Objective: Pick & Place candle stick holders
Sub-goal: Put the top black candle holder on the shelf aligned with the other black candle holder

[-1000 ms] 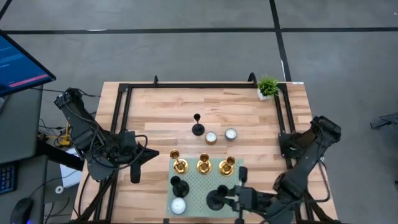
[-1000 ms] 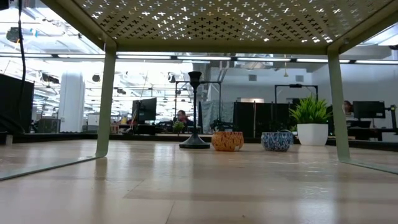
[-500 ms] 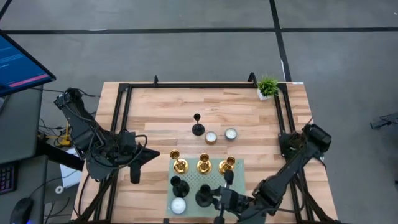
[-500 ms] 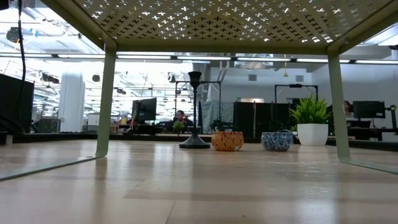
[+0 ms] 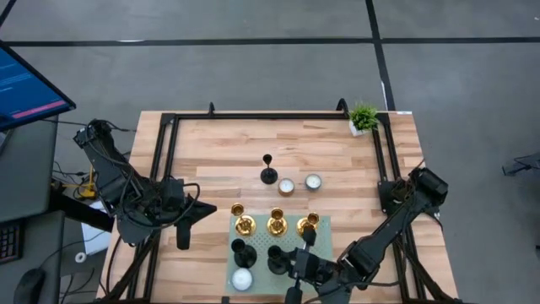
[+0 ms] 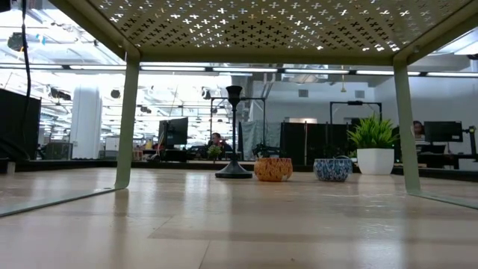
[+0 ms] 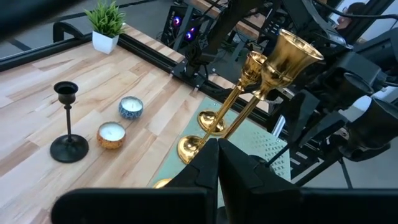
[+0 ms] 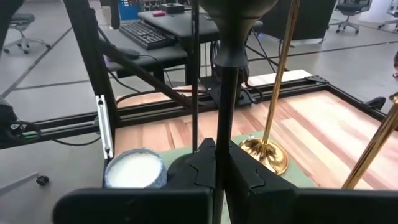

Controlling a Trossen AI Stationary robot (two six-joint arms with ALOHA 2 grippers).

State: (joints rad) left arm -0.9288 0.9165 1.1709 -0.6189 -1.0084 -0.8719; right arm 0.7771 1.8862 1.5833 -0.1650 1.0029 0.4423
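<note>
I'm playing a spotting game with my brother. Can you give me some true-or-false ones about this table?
1. Three gold holders stand in a row on the green stand. True.
2. The right gripper grips a gold holder. False: it is shut on a black holder over the stand.
3. A lone black holder stands on the table beside two small candles. True.
4. The plant sits on the green stand. False: it stands at a far corner of the table.
5. The left gripper holds a candle. False: it is shut on nothing, beside the stand.
</note>
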